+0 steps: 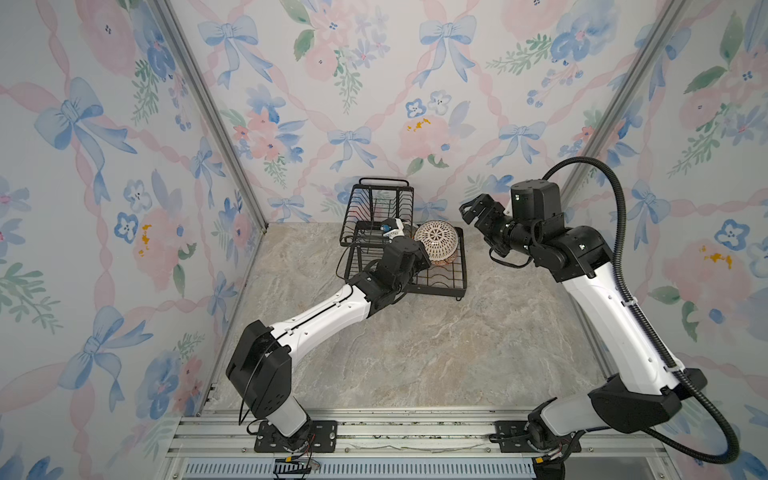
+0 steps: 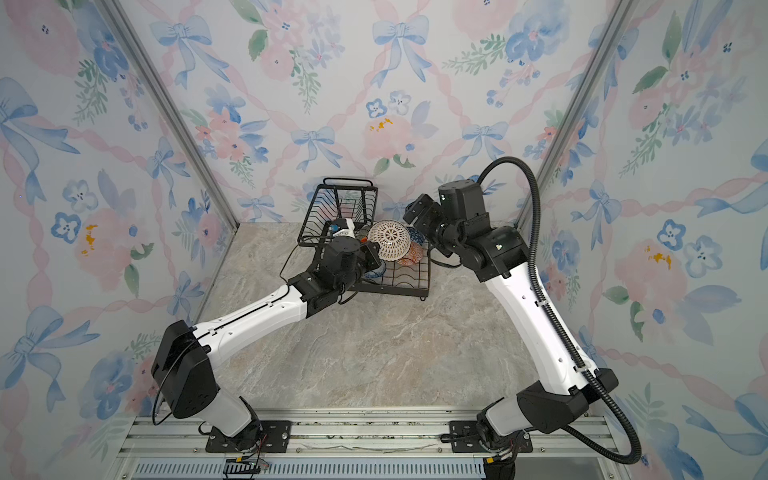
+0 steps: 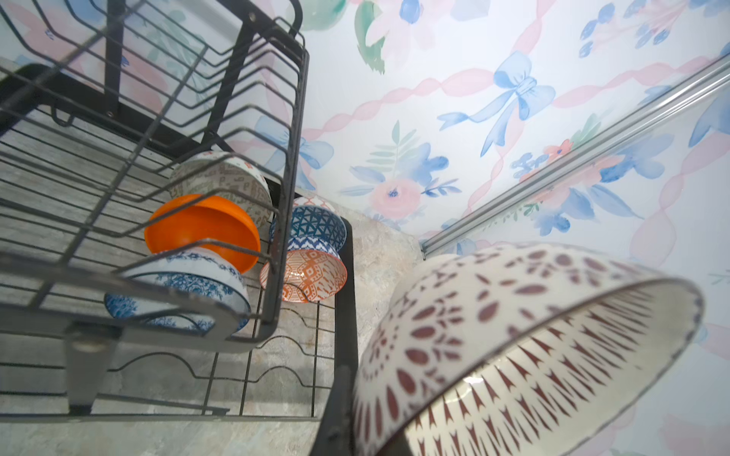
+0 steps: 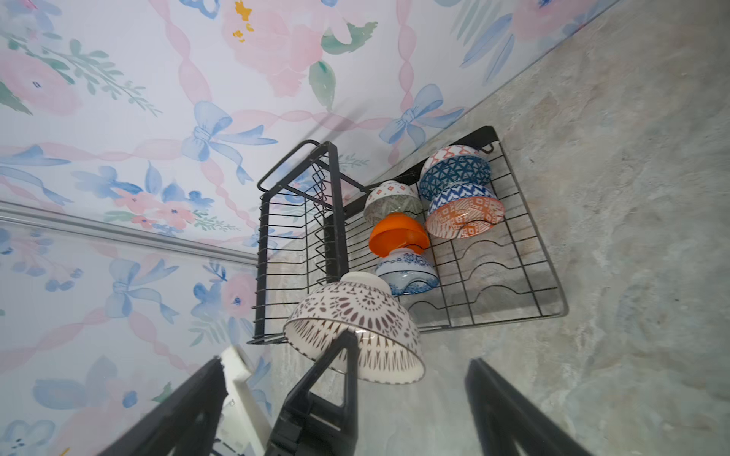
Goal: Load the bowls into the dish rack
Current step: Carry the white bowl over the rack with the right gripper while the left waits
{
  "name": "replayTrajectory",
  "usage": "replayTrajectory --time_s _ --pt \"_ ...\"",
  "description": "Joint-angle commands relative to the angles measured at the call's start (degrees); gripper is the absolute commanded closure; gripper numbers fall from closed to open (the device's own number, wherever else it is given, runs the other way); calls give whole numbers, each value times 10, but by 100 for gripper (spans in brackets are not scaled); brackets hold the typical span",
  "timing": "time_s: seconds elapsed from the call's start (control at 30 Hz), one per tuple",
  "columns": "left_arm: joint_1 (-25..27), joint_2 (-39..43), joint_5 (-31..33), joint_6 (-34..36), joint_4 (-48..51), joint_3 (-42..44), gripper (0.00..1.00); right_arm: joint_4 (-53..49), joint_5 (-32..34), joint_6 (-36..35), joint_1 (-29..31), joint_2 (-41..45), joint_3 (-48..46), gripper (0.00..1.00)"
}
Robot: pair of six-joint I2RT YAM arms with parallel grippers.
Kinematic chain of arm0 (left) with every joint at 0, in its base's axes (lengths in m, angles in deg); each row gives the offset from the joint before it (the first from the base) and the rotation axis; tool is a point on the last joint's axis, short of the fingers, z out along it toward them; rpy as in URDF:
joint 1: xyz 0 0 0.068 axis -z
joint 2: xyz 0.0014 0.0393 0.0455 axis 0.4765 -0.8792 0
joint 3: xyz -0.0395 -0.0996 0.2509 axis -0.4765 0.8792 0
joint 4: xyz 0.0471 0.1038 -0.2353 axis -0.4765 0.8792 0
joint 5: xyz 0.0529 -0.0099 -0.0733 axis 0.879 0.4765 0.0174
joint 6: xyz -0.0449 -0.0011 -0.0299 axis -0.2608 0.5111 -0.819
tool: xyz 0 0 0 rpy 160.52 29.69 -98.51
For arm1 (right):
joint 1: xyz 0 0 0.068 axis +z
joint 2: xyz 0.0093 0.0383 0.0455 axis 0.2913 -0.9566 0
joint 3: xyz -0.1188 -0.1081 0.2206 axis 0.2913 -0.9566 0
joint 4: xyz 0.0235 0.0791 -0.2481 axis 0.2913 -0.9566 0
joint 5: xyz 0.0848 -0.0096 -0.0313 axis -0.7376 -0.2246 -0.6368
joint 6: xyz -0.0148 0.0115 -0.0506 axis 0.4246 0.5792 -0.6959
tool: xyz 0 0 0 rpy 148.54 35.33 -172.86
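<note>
White with a dark lattice print, the small round bowl (image 1: 436,241) hangs tilted, mouth turned down, from my left gripper (image 2: 372,249), whose jaws are pinched together on its rim. It sits raised beside the black wire two-tier dish rack (image 4: 553,276), close to the corner of the upper basket (image 1: 374,199); I cannot tell whether it touches the wire. My right gripper (image 1: 473,210) hovers off to the side with its jaws spread wide, holding nothing.

Five bowls already stand in the lower tray: pale green geometric (image 4: 391,201), plain orange (image 4: 399,235) and blue-floral white (image 4: 407,272) in one row, blue triangle-patterned (image 4: 454,173) and orange-red patterned (image 4: 466,217) in the next.

My worry is the grip. A thin pinch on a glazed rim lets the bowl swing or slip, I judge. Lowering it carelessly could clip the basket's wire or knock the blue-floral bowl out of its slot, and a hard nudge might shove the light rack.
</note>
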Motion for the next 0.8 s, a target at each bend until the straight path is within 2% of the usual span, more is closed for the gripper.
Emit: replayTrajectory --time_s 0.0,0.23,0.57,0.77 --pt "-1 6 71 25 -87 -17 100 27 -39 108 3 -22 17 3" --pt "2 -8 127 63 -165 -7 100 111 -61 227 31 -49 10 1" --pt "30 -7 175 110 -235 26 100 174 -49 302 46 -108 30 19" --pt "42 5 211 122 -246 44 100 152 -23 303 46 -138 67 30"
